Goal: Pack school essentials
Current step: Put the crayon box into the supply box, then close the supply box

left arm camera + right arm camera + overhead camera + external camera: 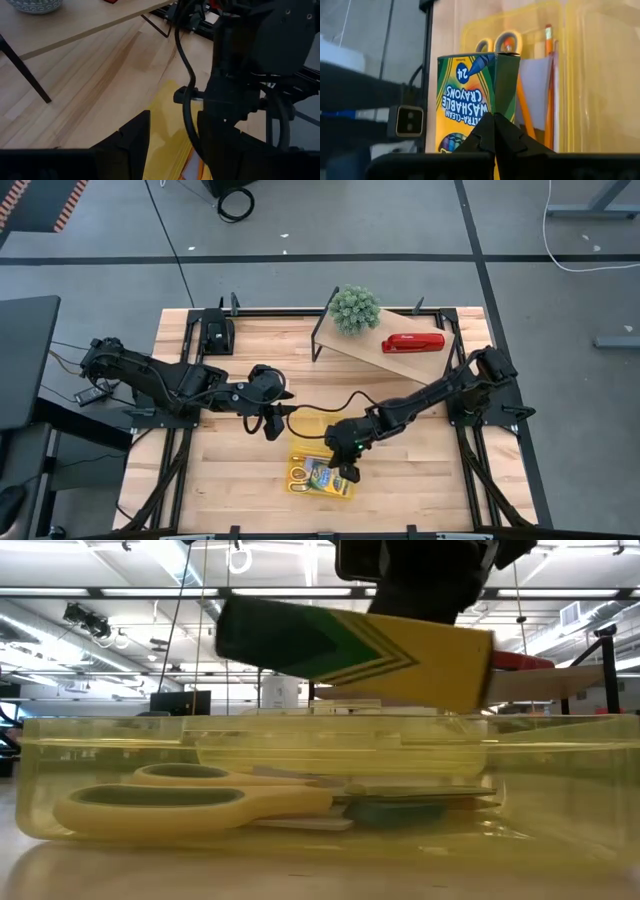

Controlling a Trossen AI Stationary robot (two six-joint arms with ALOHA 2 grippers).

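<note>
the right gripper [494, 131] is clenched on the crayon box [472, 100], which hangs tilted above the yellow case [300, 448]. left gripper [274, 423] spread, empty, beside the case.

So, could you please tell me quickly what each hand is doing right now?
Left hand: open, holding nothing, beside the yellow case.
Right hand: closed on the crayon box, over the case.

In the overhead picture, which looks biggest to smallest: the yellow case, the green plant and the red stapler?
1. Yellow case
2. Green plant and red stapler: they look alike, the plant rounder and the stapler longer, so I won't rank them.
</note>
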